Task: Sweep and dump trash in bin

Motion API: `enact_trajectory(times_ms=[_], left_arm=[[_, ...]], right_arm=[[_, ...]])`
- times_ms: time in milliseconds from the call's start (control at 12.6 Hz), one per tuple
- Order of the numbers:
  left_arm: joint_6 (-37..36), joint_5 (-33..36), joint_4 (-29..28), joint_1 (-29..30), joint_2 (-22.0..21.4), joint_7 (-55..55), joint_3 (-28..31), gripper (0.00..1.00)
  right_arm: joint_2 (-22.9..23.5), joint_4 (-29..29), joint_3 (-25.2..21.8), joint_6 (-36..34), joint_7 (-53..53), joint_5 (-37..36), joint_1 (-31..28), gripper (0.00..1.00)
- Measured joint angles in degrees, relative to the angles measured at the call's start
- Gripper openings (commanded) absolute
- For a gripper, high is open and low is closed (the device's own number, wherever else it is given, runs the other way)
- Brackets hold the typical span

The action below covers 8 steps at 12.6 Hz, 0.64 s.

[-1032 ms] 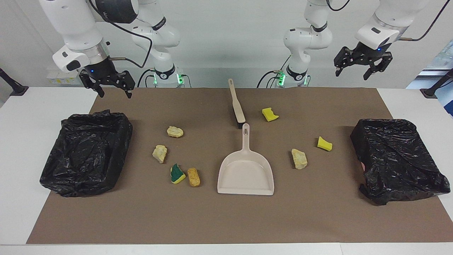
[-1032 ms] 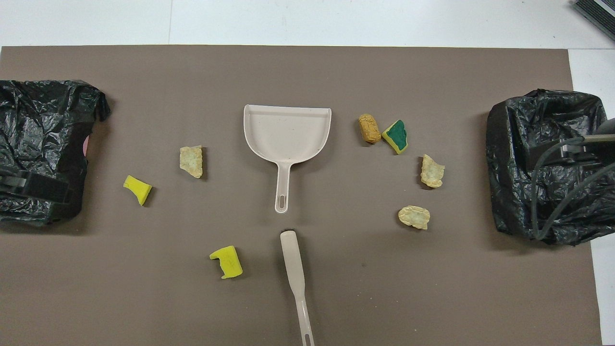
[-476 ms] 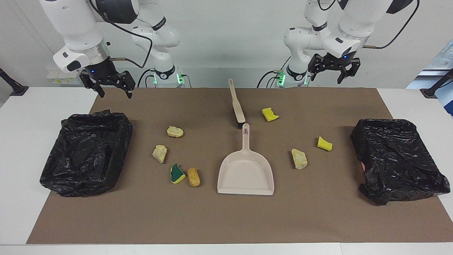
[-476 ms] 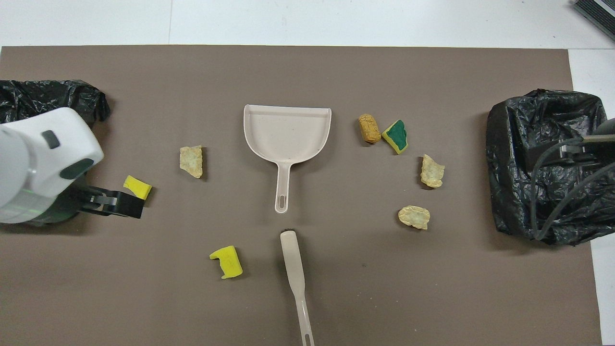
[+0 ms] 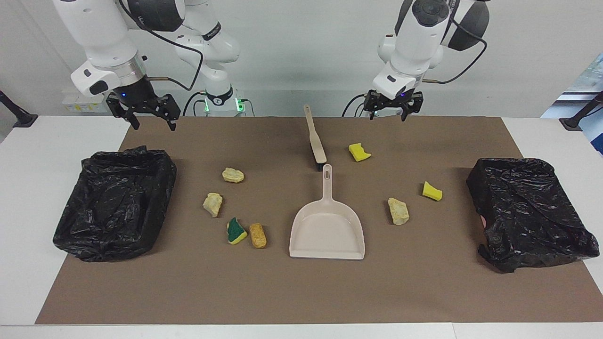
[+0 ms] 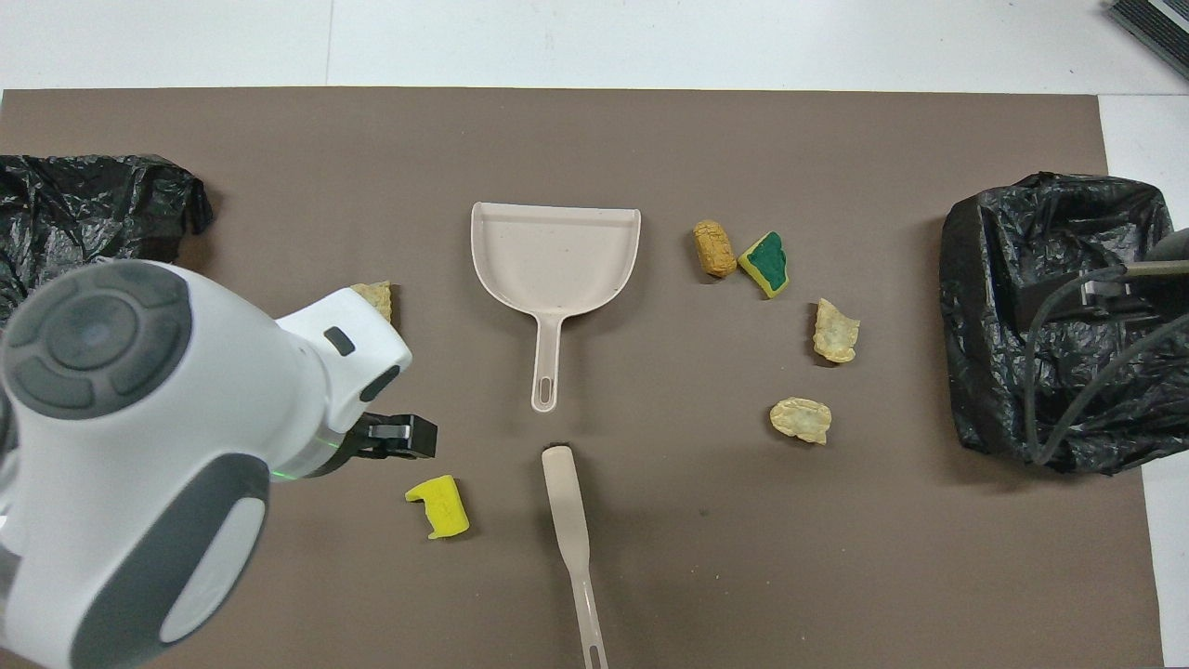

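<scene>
- The left pincer [image 5: 390, 113] has swung from above the bin at the left arm's end to hang over the mat, near the two yellow scraps; its fingers are spread and hold nothing.
- The right pincer [image 5: 150, 117] waits unmoved, open and empty, over its bin [image 5: 115, 202].
- The trash [image 5: 360, 151] counts seven scraps, all loose on the mat: four at about nine o'clock from the dustpan [image 5: 327, 228], three between one and three o'clock.
- There are two black-lined bins, one dustpan and one brush on the desk [image 5: 28, 188].
</scene>
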Motion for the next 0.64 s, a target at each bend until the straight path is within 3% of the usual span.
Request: enact_trajectory(times_ms=[635], left_arm=[[15.2,-4.0,-15.1,-13.9,-3.6,-17.6,-0.1,1.0]], right_arm=[[0.7,0.0,3.0,0.0,0.0,0.0,0.1,1.0]])
